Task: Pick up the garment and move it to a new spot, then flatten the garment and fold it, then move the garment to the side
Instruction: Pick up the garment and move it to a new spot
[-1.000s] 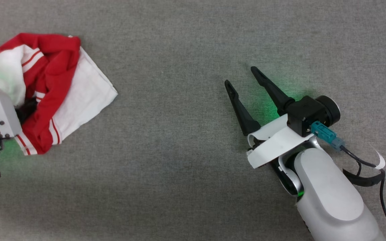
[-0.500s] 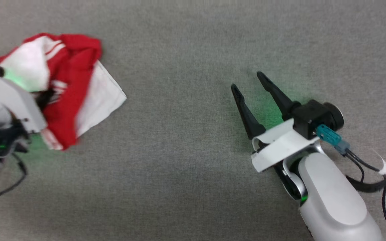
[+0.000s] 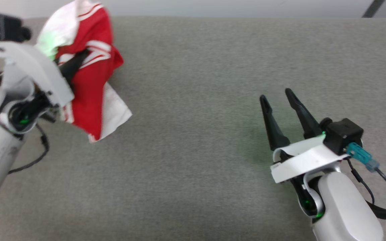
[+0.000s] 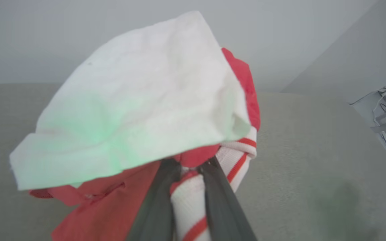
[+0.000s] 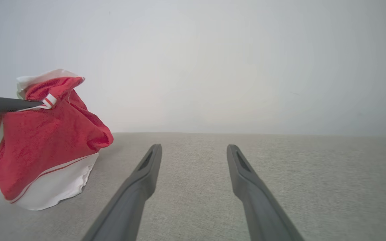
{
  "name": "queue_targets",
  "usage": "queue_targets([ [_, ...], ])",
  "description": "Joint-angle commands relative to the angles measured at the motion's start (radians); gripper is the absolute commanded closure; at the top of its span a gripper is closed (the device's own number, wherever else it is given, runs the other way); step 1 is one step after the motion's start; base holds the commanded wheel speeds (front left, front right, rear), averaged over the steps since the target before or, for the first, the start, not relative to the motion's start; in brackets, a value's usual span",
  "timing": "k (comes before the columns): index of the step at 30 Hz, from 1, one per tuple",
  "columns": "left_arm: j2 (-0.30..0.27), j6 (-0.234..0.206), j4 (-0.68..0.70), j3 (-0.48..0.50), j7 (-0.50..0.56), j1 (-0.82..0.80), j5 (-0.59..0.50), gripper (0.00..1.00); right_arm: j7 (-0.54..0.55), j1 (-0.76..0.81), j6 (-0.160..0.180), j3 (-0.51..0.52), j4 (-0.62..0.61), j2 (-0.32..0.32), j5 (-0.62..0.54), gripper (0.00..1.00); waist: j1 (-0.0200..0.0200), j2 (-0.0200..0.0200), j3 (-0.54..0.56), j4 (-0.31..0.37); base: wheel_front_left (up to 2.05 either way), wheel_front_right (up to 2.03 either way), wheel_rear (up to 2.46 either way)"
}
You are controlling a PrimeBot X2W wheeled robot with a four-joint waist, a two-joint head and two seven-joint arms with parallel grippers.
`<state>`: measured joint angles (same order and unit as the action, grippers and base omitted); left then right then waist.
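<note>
Our left pincer (image 4: 191, 165) pinches the limp, light-looking red-and-white jersey garment (image 3: 92, 90) by its striped trim (image 4: 238, 152) — right pincer (image 3: 276, 94) open.

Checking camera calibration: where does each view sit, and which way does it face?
Head view: on the head, looking down at the grey fabric surface; shows the left gripper shut on the red jersey shirt with white sleeves, and the open right gripper.
Left wrist view: on the left wrist, looking along its dark fingers into the shirt.
Right wrist view: on the right wrist, low, looking across the surface; its spread fingers show.
Shared: all three show the shirt.
</note>
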<state>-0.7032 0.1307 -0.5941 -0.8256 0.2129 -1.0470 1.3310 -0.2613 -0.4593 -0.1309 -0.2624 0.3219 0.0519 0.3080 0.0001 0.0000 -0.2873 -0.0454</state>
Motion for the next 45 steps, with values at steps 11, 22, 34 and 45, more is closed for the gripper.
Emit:
queue_targets([
  [11,0.190,-0.053,0.197,0.020,0.074,-0.157,0.087,1.00,-0.004,0.103,0.000,0.092,-0.074,-0.001,0.093,0.00,-0.0001,0.0000,0.004,0.172,0.00,0.00,0.00],
  [22,0.414,-0.089,0.193,0.041,0.082,-0.240,0.177,1.00,-0.005,0.089,0.000,0.145,-0.117,-0.001,0.156,0.00,-0.0001,0.0000,-0.058,0.281,0.00,0.00,0.00],
  [34,0.371,-0.008,-0.143,-0.071,0.053,-0.163,0.058,1.00,-0.005,0.067,0.000,0.161,-0.153,-0.002,0.206,0.00,-0.0001,0.0000,-0.119,0.383,0.00,0.00,0.00],
  [45,0.295,0.001,-0.157,-0.420,0.106,-0.249,-0.305,1.00,-0.005,0.062,0.000,0.150,-0.171,-0.001,0.229,0.00,-0.0001,0.0000,-0.157,0.409,0.00,0.00,0.00],
])
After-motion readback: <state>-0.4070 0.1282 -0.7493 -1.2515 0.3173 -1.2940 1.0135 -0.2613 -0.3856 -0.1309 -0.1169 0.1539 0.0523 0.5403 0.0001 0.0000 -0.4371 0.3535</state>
